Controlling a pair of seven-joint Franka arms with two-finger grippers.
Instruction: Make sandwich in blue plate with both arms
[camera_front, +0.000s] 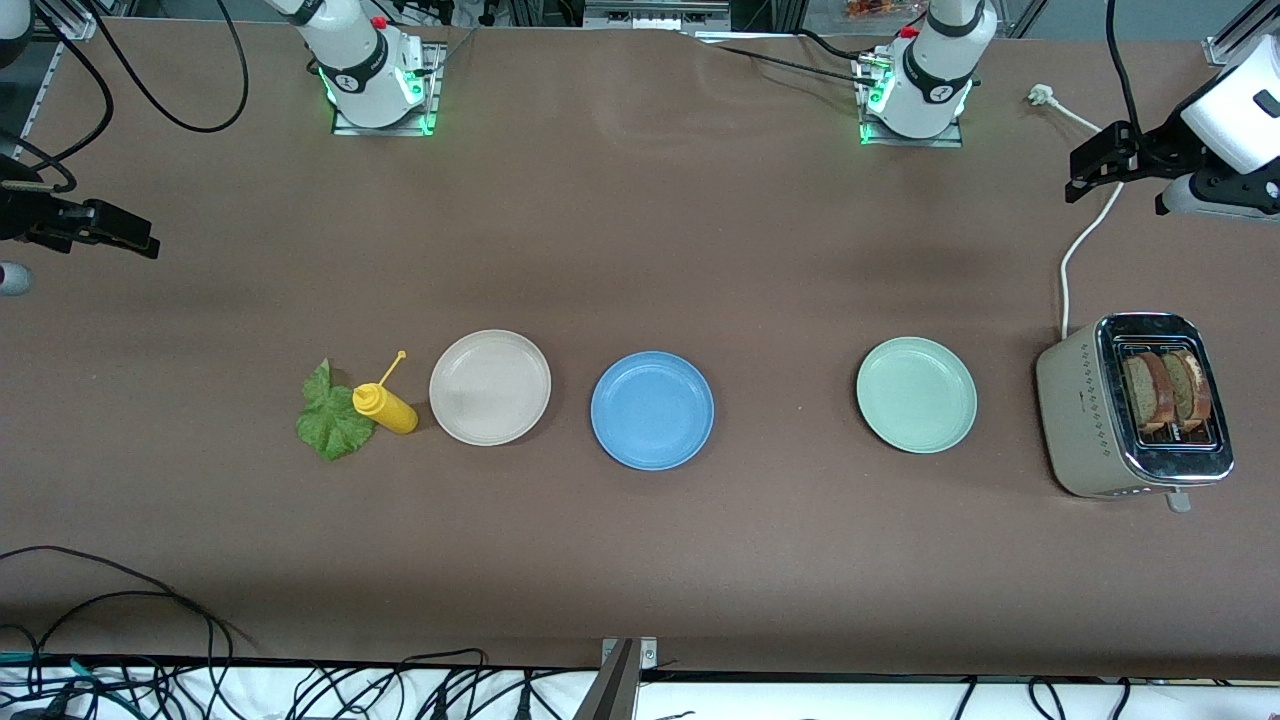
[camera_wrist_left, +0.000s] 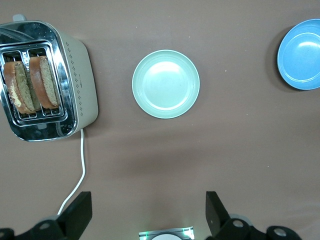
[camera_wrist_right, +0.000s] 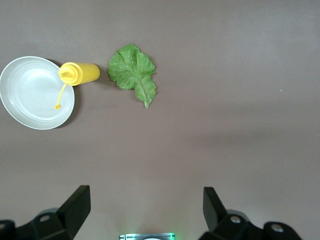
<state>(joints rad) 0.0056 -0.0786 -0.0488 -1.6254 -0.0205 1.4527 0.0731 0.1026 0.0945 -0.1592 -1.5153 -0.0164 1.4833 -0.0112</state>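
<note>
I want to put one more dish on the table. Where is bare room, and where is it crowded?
Bare room lies between the blue plate and the green plate, and along the table edge nearest the front camera. It is crowded where the lettuce leaf, yellow bottle and white plate lie close together. Little room separates the green plate and the toaster.

The left hand (camera_front: 1100, 170) is held high at the left arm's end of the surface, its fingers (camera_wrist_left: 77, 212) spread wide with nothing gripped between them. The right hand (camera_front: 110, 238) is held raised at the right arm's end, its fingers (camera_wrist_right: 75, 205) likewise parted and nothing held. Both arms are kept drawn back, waiting.
</note>
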